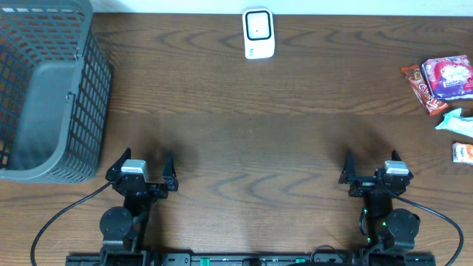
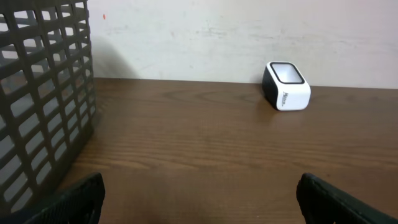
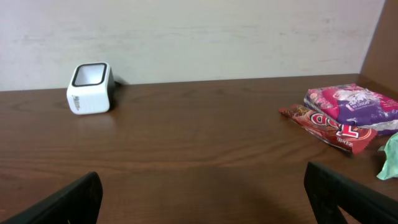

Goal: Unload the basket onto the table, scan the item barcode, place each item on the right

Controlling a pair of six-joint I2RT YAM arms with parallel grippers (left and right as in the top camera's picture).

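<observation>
A white barcode scanner [image 1: 259, 33] stands at the table's far edge, its dark-framed window facing up; it also shows in the left wrist view [image 2: 287, 86] and the right wrist view [image 3: 90, 88]. Snack items lie at the far right: a pink and purple pack [image 1: 447, 76] [image 3: 351, 101] resting on a red bar [image 1: 420, 90] [image 3: 326, 127], a pale green pack [image 1: 457, 122] and a small orange pack [image 1: 463, 153]. My left gripper [image 1: 143, 165] [image 2: 199, 190] and right gripper [image 1: 375, 168] [image 3: 202, 183] sit near the front edge, both open and holding nothing, far from the items.
A tall grey mesh basket [image 1: 44, 89] [image 2: 37, 93] fills the left rear corner, just beyond the left gripper. The brown wooden table [image 1: 251, 140] lies between grippers and scanner. A pale wall runs behind the table.
</observation>
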